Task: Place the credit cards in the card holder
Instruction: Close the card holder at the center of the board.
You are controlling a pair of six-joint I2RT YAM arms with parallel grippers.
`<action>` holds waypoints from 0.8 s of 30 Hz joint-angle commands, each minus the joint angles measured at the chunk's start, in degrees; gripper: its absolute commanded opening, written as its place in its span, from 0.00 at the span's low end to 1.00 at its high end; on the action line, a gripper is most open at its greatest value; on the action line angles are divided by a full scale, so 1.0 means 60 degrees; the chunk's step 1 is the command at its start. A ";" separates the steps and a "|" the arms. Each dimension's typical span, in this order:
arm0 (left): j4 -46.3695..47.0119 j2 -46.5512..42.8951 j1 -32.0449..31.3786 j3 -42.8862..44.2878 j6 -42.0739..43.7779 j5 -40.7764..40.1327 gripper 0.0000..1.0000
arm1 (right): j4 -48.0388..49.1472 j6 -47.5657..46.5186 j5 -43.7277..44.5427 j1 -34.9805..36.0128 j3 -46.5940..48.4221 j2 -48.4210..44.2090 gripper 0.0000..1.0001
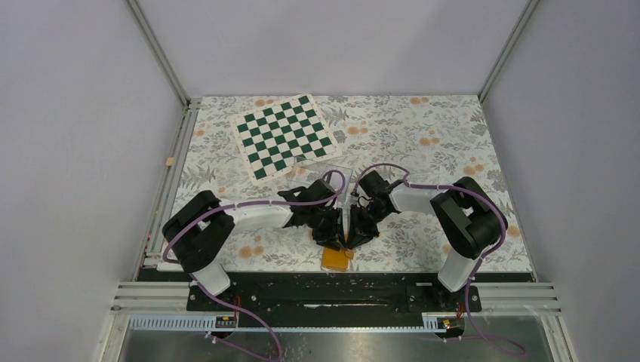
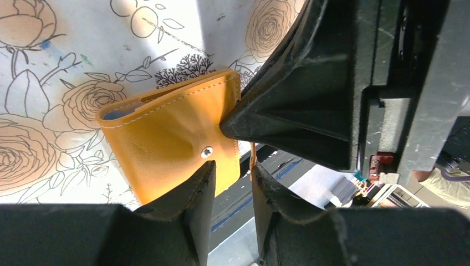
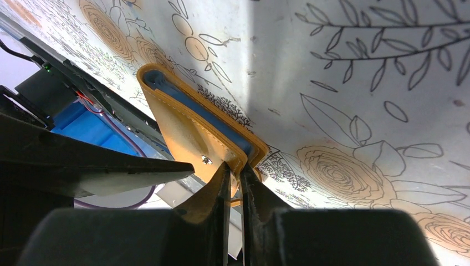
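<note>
Right pincer (image 3: 234, 169), low centre of its wrist view, is pinched nearly together on the near edge of the holder (image 3: 194, 138). It seems to be steadying or lifting that flap so the blue inside can be reached. Left pincer (image 2: 233, 166) stands just beside it with jaws apart, one finger against the holder's lower corner by the snap (image 2: 206, 152); nothing shows clamped between them. The holder lies folded at the near edge of the surface (image 1: 423, 143), bottom centre of the top view, with a corner reaching past that edge toward the black rail (image 1: 324, 298). No cards show. Floral cloth covers the surface. Upper centre, well apart, lies a tilted chessboard (image 1: 283, 136). Plain pale walls (image 1: 75, 113) close in three sides.
</note>
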 commanded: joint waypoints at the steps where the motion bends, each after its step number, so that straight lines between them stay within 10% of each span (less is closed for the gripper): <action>1: 0.0120 -0.0004 -0.0062 0.0526 -0.0071 0.0038 0.30 | 0.0000 -0.0087 0.0895 0.0044 -0.0271 0.0220 0.12; 24: 0.0017 0.0237 -0.0432 0.0607 -0.0165 0.0147 0.15 | 0.0069 -0.0099 0.0804 0.0048 -0.0358 0.0346 0.13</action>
